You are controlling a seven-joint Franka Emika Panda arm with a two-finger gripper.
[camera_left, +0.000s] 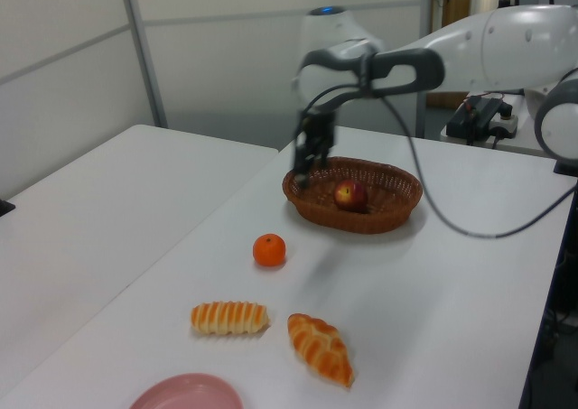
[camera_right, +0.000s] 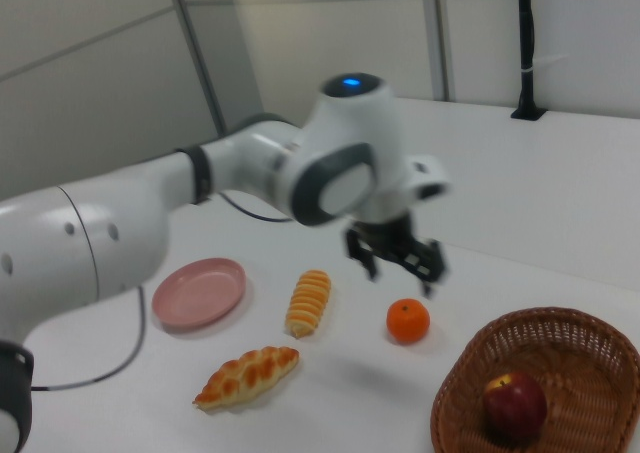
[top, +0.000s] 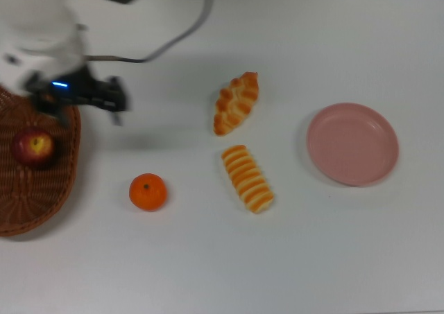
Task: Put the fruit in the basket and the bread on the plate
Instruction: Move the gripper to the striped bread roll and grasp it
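Note:
The dark red apple (top: 32,147) lies inside the brown wicker basket (top: 69,163) at the top view's left edge. On the white table beside it sits the orange mandarin (top: 148,192). The twisted croissant (top: 236,102) and the ridged roll (top: 248,179) lie in the middle, and the pink plate (top: 352,143) stands bare at the top view's right. My gripper (camera_right: 400,268) hangs open and holds nothing, above the table just off the basket's rim and over the mandarin (camera_right: 408,320) in the right view. In the left view the gripper (camera_left: 305,167) is level with the basket's (camera_left: 361,221) left rim.
A black cable (top: 173,40) trails from the arm across the back of the table. In the left view a second white table (camera_left: 99,201) stands on the left, with grey wall panels behind.

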